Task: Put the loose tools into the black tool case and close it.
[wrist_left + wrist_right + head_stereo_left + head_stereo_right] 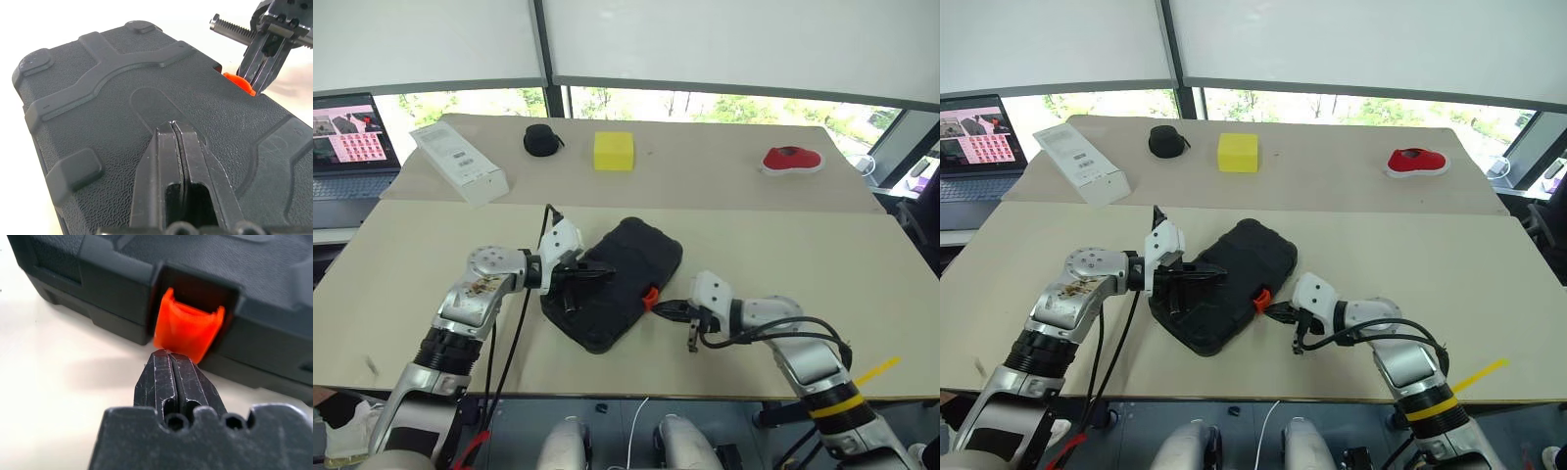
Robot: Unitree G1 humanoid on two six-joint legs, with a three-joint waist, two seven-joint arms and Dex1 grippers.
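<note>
The black tool case (612, 282) lies lid-down on the near table. The left gripper (173, 128), fingers pressed together, rests on its lid; the right gripper (170, 355), fingers together and empty, meets its orange latch (187, 330).

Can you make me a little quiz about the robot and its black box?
1. True or false: the black tool case has its lid down.
2. Which hand rests on top of the case? A) left hand B) right hand
3. What colour is the latch that the right hand's shut fingertips point at?

Key: 1 true. 2 A. 3 orange; it looks flipped outward, not yet snapped down.
</note>
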